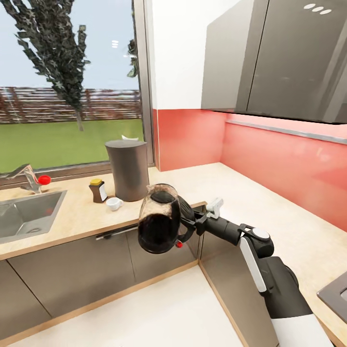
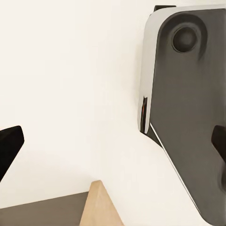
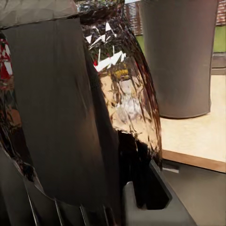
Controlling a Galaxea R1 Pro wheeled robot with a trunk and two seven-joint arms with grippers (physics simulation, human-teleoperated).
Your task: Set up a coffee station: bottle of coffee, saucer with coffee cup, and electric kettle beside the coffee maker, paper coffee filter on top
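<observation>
Going left to right along the surface (image 1: 159,179), the coffee bottle (image 1: 98,190) and the little cup (image 1: 114,204) sit just beside the big grey coffee maker (image 1: 127,168), so swing low and you could knock them over. Your right hand (image 1: 189,224) is clamped on the kettle (image 1: 159,219), which hangs tipped over the floor, just off the edge. Your left hand (image 2: 113,146) is apart, holding nothing.

Black-and-white right arm (image 1: 260,250); rounded joints
</observation>
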